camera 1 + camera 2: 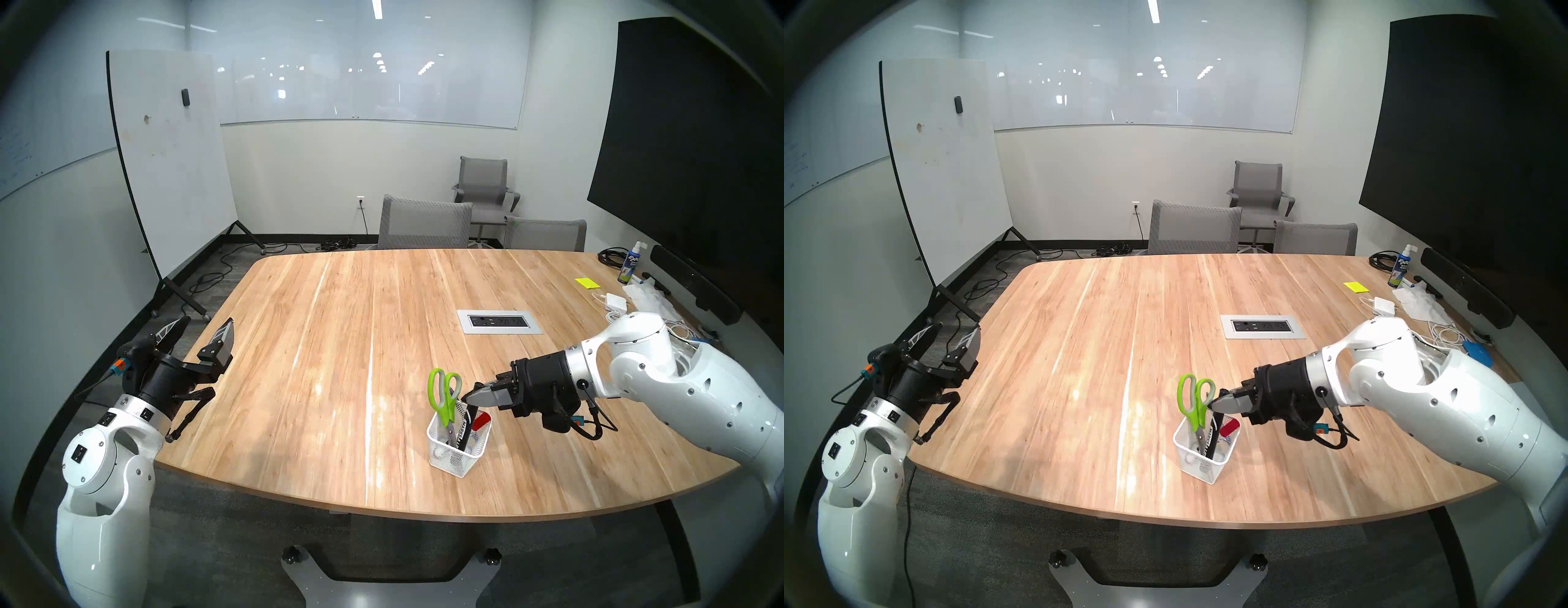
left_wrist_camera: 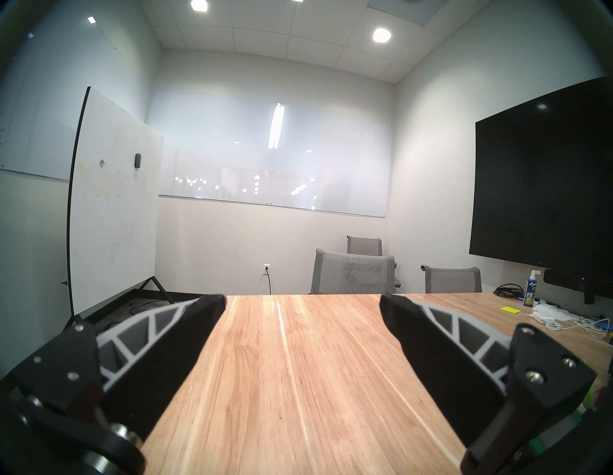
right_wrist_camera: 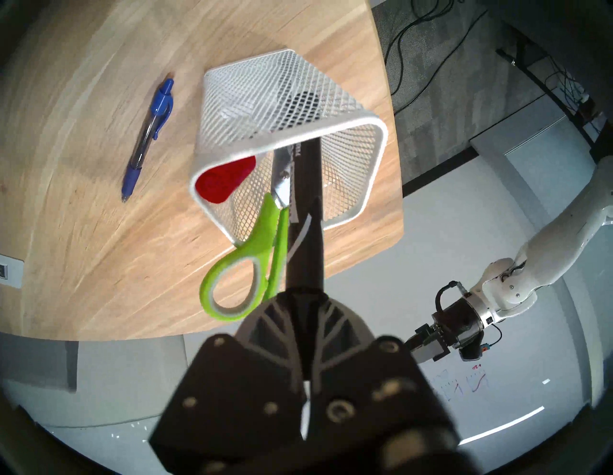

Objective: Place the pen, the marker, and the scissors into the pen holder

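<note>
Right gripper clamped on black marker, tip inside pen holder beside scissors; left gripper apart; risk of tipping holder; pen lying beside holder

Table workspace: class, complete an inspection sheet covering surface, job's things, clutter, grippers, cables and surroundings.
Surface: wooden table, outlet panel set in it.
Job's things: scissors and black marker stand in the mesh pen holder; blue pen lies beside it on the table.
Clutter: red item in the holder; spray bottle, sticky notes, charger at the far right.
Grippers: right gripper shut on the marker's top; left gripper open, empty.
Cables: white cables at the right edge; black cables on the floor.
Surroundings: whiteboard, chairs, dark screen.
</note>
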Controlling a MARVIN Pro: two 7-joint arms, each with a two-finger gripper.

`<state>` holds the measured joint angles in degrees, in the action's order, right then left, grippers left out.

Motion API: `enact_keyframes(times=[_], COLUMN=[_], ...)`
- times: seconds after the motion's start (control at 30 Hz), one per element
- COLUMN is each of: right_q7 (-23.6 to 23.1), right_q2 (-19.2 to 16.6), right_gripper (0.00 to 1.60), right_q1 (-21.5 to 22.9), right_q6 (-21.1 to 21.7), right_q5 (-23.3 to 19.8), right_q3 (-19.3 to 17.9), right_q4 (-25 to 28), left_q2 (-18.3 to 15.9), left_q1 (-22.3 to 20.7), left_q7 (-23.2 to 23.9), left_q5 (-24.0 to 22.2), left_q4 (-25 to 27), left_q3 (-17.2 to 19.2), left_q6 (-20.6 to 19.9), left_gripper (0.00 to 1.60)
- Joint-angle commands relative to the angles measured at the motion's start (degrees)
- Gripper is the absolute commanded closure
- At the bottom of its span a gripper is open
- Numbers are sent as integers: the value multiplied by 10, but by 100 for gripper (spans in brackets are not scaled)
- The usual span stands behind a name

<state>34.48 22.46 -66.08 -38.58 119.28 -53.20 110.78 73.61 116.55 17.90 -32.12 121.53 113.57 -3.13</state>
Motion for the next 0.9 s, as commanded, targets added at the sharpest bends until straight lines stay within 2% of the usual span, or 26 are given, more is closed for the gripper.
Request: enact_keyframes(times=[0.0, 0.1, 0.13, 0.17, 0.6, 0.73, 0.87], right_q7=[5, 8, -1, 1, -25, -40, -56], right_q2=[-5, -5, -5, -5, 24, 31, 40], right_gripper=[160, 160, 125, 0, 0, 0, 0], right_q1=[-13, -16, -21, -21, -1, 1, -1], right_q6=[20, 27, 30, 32, 9, -1, -7], right_q5=[1, 3, -1, 1, -36, -61, -110], right_q3=[2, 3, 0, 0, -24, -38, -65], right_q4=[-5, -7, -5, -5, -17, -19, -33], left_q2=[0, 0, 0, 0, 2, 2, 3], left_q1=[-1, -1, -1, -1, -2, -2, -3], left_q7=[0, 0, 0, 0, 2, 2, 3], left_q5=[-1, -1, -1, -1, 1, 1, 2], left_q4=[10, 10, 10, 10, 10, 10, 9], left_q3=[2, 2, 2, 2, 3, 3, 3], left_q6=[-1, -2, -2, -2, -2, -2, -2], left_gripper=[0, 0, 0, 0, 0, 0, 0])
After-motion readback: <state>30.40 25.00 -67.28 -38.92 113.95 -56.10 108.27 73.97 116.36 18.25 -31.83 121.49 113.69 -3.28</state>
